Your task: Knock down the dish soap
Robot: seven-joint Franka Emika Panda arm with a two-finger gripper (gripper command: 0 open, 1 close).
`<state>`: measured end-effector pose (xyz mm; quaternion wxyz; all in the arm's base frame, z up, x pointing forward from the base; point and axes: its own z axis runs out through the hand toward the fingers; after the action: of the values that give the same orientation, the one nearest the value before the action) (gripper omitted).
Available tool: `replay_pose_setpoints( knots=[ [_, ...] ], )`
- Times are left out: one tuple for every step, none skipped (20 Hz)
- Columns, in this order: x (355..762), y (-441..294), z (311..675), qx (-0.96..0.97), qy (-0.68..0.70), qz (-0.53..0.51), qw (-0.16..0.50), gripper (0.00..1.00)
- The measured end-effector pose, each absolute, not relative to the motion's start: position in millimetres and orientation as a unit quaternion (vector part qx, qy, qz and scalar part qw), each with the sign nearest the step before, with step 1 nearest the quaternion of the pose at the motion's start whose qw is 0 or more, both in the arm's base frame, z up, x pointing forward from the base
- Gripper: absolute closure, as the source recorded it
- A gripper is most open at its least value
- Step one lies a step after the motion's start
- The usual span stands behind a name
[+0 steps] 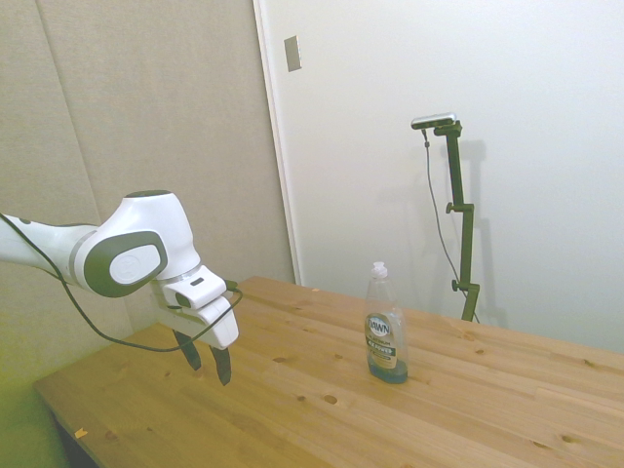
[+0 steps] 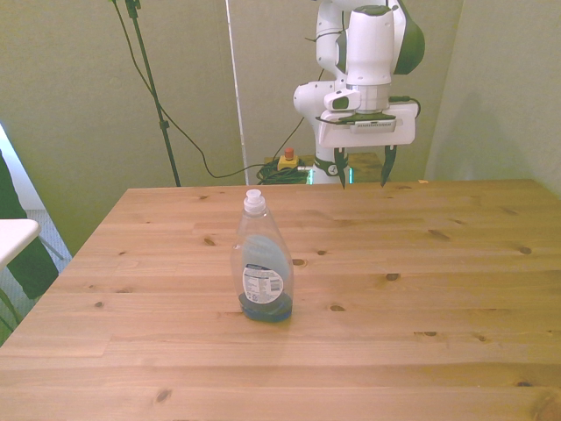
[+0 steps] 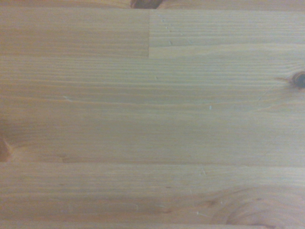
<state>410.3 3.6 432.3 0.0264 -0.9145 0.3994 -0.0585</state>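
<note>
The dish soap point(image 1: 386, 327) point(image 2: 261, 260) is a slim clear bottle with a white cap and a little blue liquid at the bottom. It stands upright near the middle of the wooden table point(image 1: 292, 409) point(image 2: 394, 333). My gripper point(image 1: 208, 363) point(image 2: 363, 176) hangs above the table's edge nearest the robot base, well apart from the bottle, pointing down. Its dark fingers are spread with nothing between them. The wrist view shows only bare wood planks point(image 3: 152, 114).
A small orange speck point(image 1: 81, 432) lies near the table's corner in the side view. A white surface point(image 2: 13, 237) juts in at the front view's left edge. A red and yellow button box point(image 2: 287, 160) sits beside the robot base behind the table.
</note>
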Motion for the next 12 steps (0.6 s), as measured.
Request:
replay_pose_setpoints(
  knots=[
    [410.7, 3.6, 432.4, -0.914, 0.399, -0.059, 0.027, 0.0],
    [411.2, 3.6, 432.9, -0.914, 0.399, -0.061, 0.028, 0.0],
    [411.8, 1.8, 434.0, -0.913, 0.402, -0.063, 0.028, 0.0],
    [413.8, -3.0, 438.1, -0.91, 0.407, -0.067, 0.031, 1.0],
    [417.4, -11.2, 445.0, -0.906, 0.415, -0.073, 0.034, 1.0],
    [422.5, -22.7, 453.5, -0.901, 0.425, -0.08, 0.038, 1.0],
    [428.7, -34.9, 461.4, -0.895, 0.435, -0.086, 0.041, 1.0],
    [435.5, -46.5, 467.7, -0.89, 0.444, -0.09, 0.042, 1.0],
    [443.1, -56.3, 472.3, -0.887, 0.451, -0.094, 0.042, 1.0],
    [451.6, -64.4, 475.5, -0.883, 0.458, -0.096, 0.043, 1.0],
    [460.9, -72.5, 478.2, -0.879, 0.465, -0.098, 0.044, 1.0],
    [470.3, -80.1, 480.0, -0.874, 0.473, -0.1, 0.044, 1.0]
  ],
)
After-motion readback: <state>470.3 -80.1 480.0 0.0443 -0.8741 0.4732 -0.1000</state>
